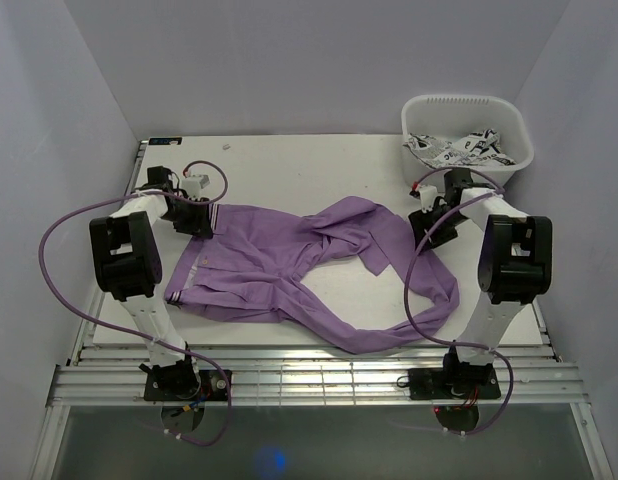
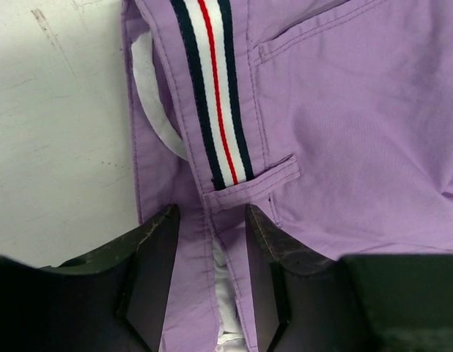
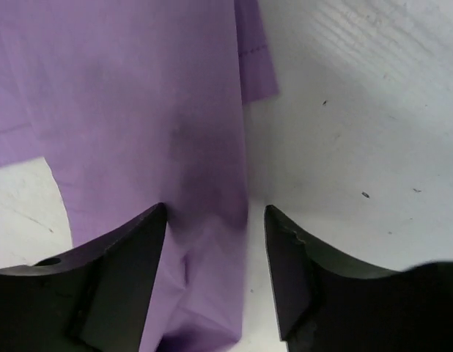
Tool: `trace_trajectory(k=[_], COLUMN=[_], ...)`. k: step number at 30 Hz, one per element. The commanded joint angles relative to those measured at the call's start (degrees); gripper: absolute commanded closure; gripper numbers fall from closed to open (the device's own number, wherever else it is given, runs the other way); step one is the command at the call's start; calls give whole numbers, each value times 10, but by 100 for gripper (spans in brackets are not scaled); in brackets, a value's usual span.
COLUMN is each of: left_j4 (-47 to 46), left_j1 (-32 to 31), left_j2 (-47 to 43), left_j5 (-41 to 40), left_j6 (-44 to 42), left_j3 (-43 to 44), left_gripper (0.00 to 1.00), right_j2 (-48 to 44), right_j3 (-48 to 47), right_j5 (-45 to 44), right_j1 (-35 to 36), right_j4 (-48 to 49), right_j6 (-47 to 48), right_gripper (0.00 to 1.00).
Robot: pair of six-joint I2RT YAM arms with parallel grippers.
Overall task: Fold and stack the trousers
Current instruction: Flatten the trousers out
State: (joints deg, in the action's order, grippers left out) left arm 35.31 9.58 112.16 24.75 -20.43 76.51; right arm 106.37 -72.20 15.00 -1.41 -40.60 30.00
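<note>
Lilac-purple cloth, the trousers [image 1: 279,270], lies spread across the white worktop [image 1: 289,160]: the waist is toward the left edge, one leg runs rightward and bunches in loose folds short of the right edge, and the other sweeps along the near edge before curling back up toward the right side. The left end effector [image 2: 212,220] is down at the waistband on its far side, jaws part-way apart and astride the band's edge (no pinch on the cloth can be made out); just ahead of its fingers are a belt loop [image 2: 252,182] and a navy, white and red striped tape [image 2: 212,88] sewn along the band. The right end effector [image 3: 215,213] hangs over the leg fabric toward the right edge, jaws wide apart, with the cloth lying flat beneath and nothing in its grasp. A white basket [image 1: 519,130] holding black-and-white patterned cloth [image 1: 464,148] stands in the far right corner.
</note>
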Motion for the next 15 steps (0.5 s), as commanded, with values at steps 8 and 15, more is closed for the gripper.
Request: trace_trajectory(k=[8,15], left_j4=[-16,-28], left_j1=[16,44], left_j2=[32,40], left_j5=[-60,-78], left_j6=[26,33], left_j3=[-9,-12], left_gripper=[82,100], right_j2=[-96,-229], right_j3=[101,159], right_j5=[-73,-138], right_j1=[-43,-179], right_j4=[59,18], right_j6=[31,133], right_gripper=[92,92])
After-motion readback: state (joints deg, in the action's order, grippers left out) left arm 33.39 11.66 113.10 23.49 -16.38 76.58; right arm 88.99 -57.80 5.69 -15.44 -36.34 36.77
